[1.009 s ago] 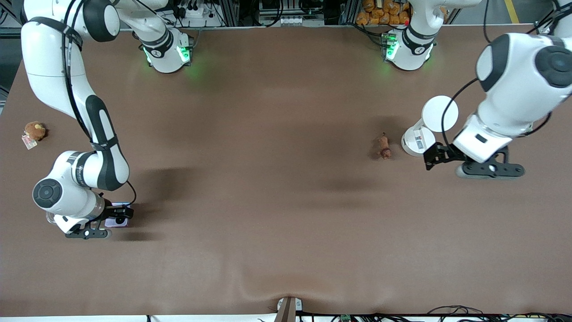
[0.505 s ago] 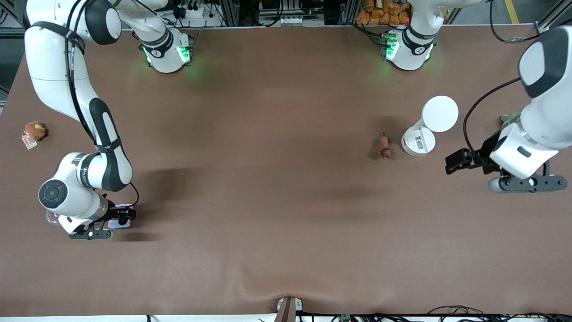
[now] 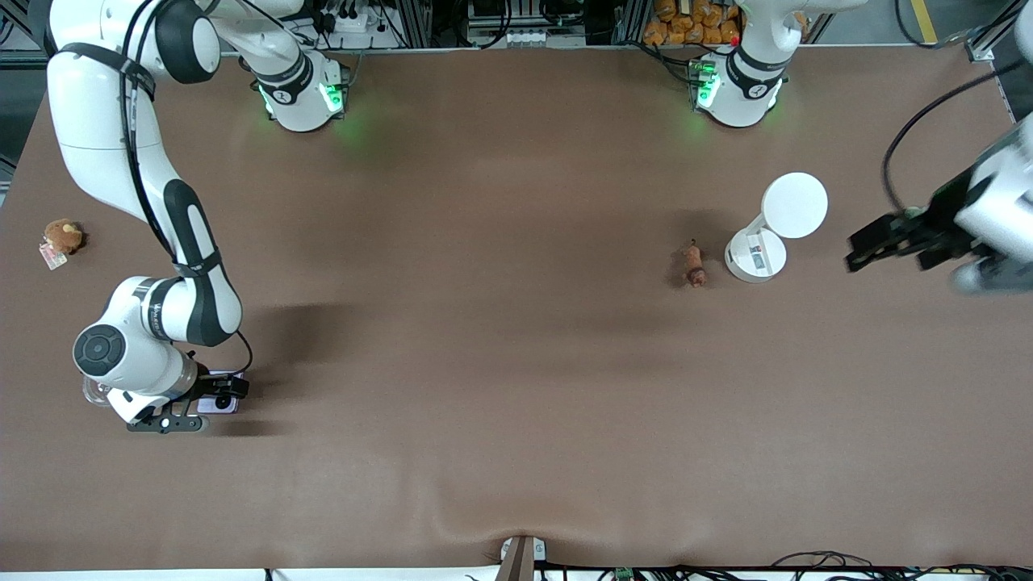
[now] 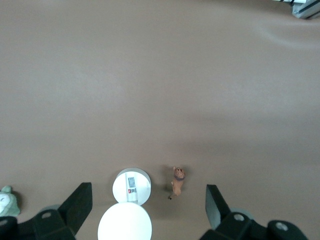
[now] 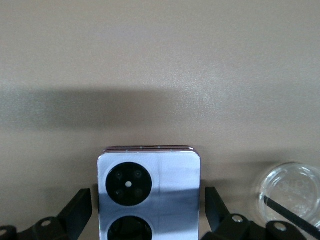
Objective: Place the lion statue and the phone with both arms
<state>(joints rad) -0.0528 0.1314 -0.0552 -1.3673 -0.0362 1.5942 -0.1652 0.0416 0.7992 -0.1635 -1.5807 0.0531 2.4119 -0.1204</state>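
The lion statue lies on the brown table beside a white container; it also shows in the left wrist view. My left gripper is open and empty, high over the left arm's end of the table, with its fingers spread wide. The pale lilac phone lies flat at the right arm's end, mostly hidden under the right hand. In the right wrist view the phone sits between the fingers. My right gripper is open and low around it, with a gap on each side.
A white round container and its white lid stand next to the lion. A grey-green plush lies near them. A round brown plush sits at the right arm's end. A clear glass dish lies beside the phone.
My left arm has swung away from the lion and white container toward the left arm's end of the table, rising. My right gripper has shifted only slightly at the phone.
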